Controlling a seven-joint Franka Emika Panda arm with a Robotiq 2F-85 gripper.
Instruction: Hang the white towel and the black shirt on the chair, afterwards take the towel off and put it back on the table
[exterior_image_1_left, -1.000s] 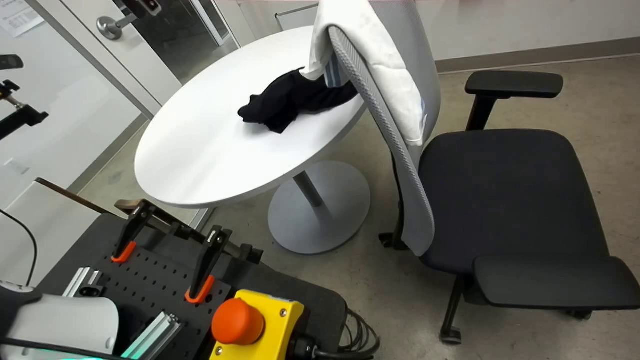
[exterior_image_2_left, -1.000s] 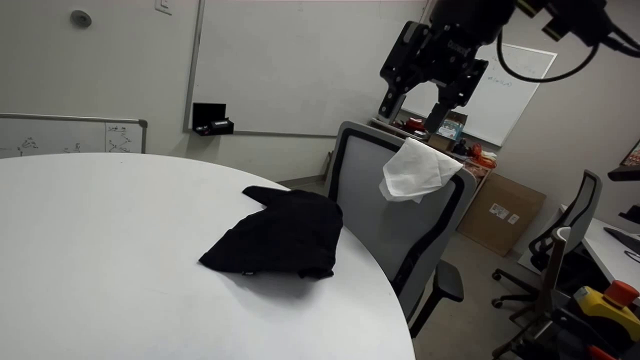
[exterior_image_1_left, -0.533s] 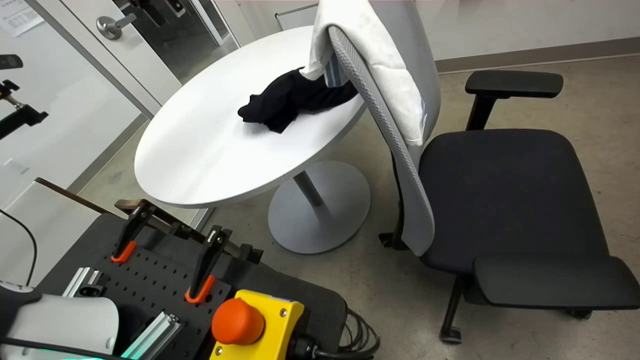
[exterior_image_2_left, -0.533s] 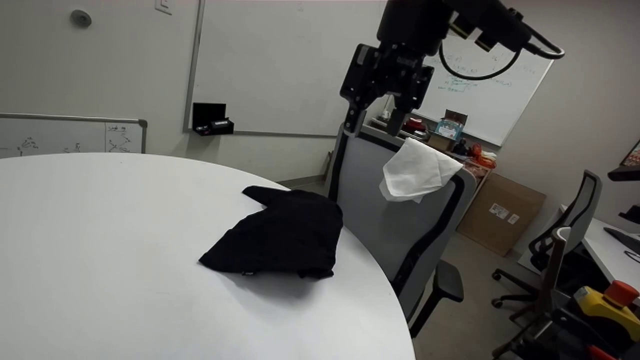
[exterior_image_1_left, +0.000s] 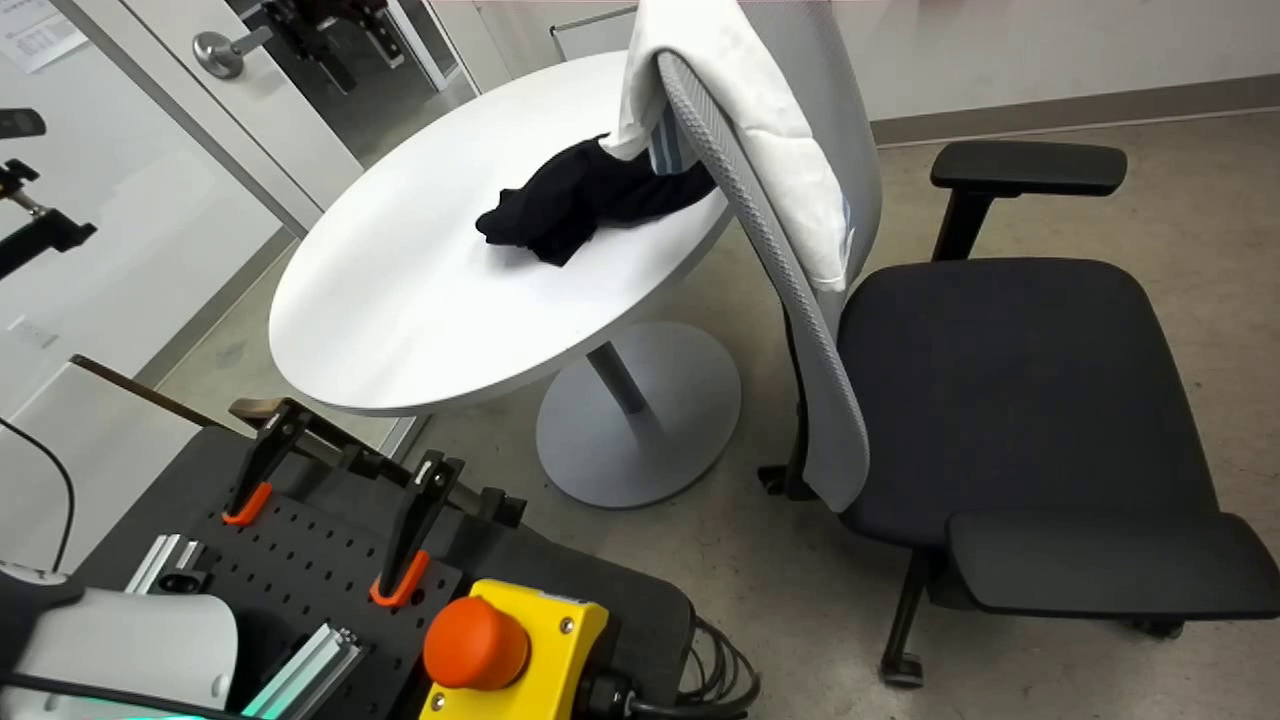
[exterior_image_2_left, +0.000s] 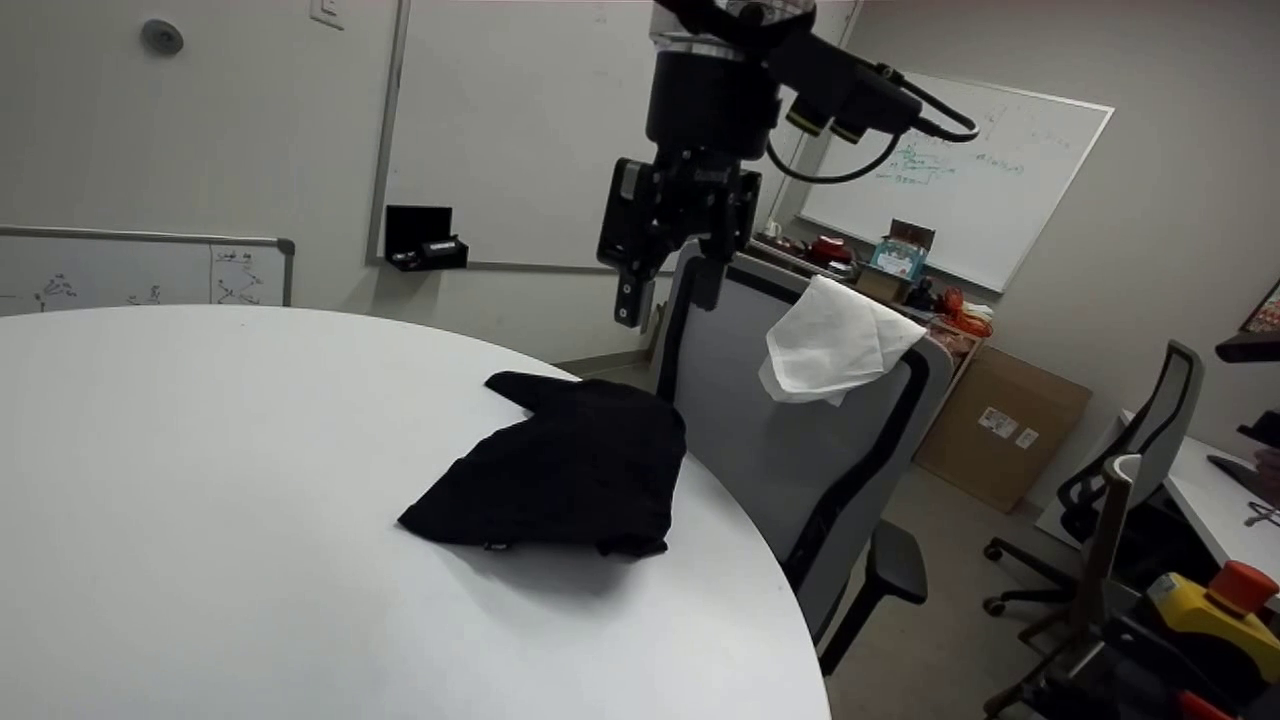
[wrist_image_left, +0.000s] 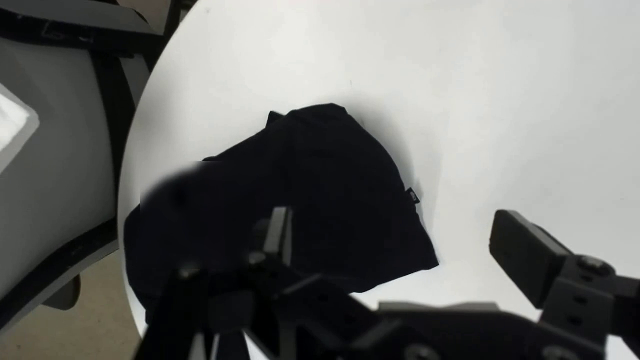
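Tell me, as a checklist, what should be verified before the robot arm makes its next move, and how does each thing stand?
1. White towel draped over the chair back: ok, it hangs down both sides.
2. Black shirt on the table: ok, it lies near the edge.
3. Tool open: ok, its fingers stand apart.
4. Tool unloaded: ok, nothing is gripped.
5. Tool lowered to the shirt: not ok, it hangs above.
6. Shirt neatly layered underneath: cannot tell, that side is hidden.

Table (wrist_image_left: 475, 130) common to both exterior views and downward wrist view
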